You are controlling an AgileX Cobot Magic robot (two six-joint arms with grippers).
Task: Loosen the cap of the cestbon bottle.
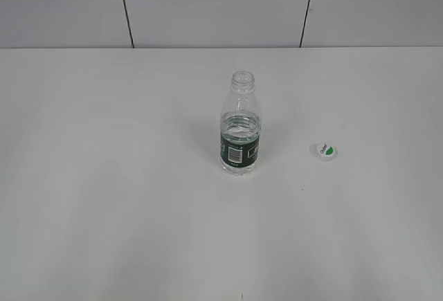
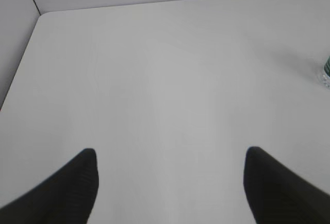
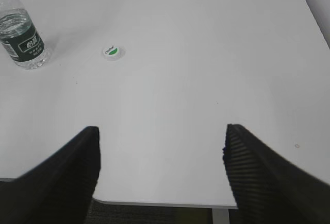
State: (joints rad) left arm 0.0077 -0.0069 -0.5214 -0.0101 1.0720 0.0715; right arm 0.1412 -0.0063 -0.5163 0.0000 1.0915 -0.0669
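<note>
The cestbon bottle (image 1: 240, 126) stands upright in the middle of the white table with its threaded neck open and no cap on it. It also shows at the top left of the right wrist view (image 3: 21, 33) and as a sliver at the right edge of the left wrist view (image 2: 326, 72). The white cap (image 1: 323, 151) with the green leaf mark lies flat on the table to the bottle's right, also in the right wrist view (image 3: 112, 52). My left gripper (image 2: 170, 154) is open and empty over bare table. My right gripper (image 3: 161, 131) is open and empty near the table's front edge.
The white table (image 1: 104, 176) fills the exterior view, with a grey panelled wall behind it. In the right wrist view the table's front edge (image 3: 165, 202) runs below the fingers. Neither arm shows in the exterior view.
</note>
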